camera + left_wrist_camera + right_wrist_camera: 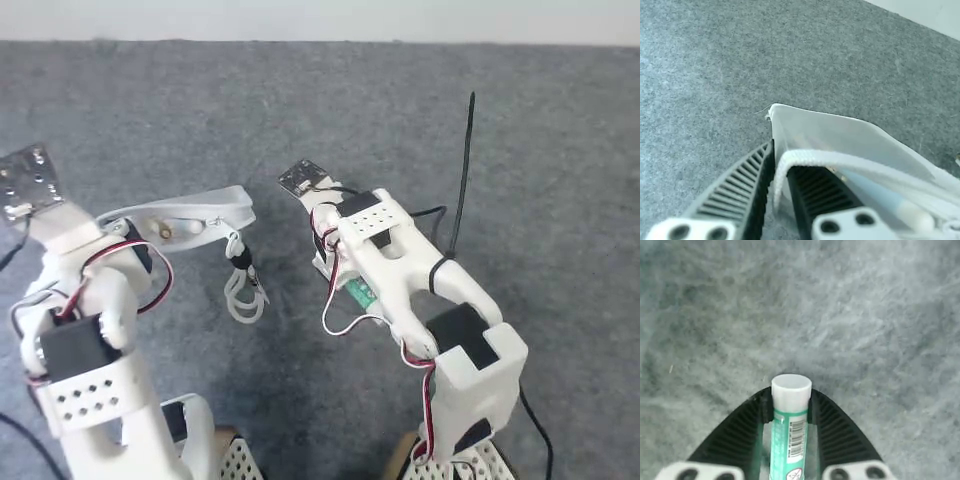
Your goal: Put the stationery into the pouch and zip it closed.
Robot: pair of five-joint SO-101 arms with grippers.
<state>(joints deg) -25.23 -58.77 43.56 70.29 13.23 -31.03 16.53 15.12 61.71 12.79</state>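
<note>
On the left, the left gripper (779,161) is clenched on the rim of the white pouch (840,135), which stretches rightward over the grey mat (420,110). Near its right end, the right gripper (791,396) grasps a green-and-white glue stick (790,435). Loading looks to be the step in hand. Next, the stick needs lining up with the pouch's opening and releasing inside; zipping comes later.

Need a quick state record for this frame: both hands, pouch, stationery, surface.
left hand: shut on the rim of the pouch
right hand: shut on green-and-white tube, white cap end sticking out past the fingertips
pouch mouth: looks open, something white-tipped inside
white loops: at the pouch's end, between the two arms
surface: grey carpet
</note>
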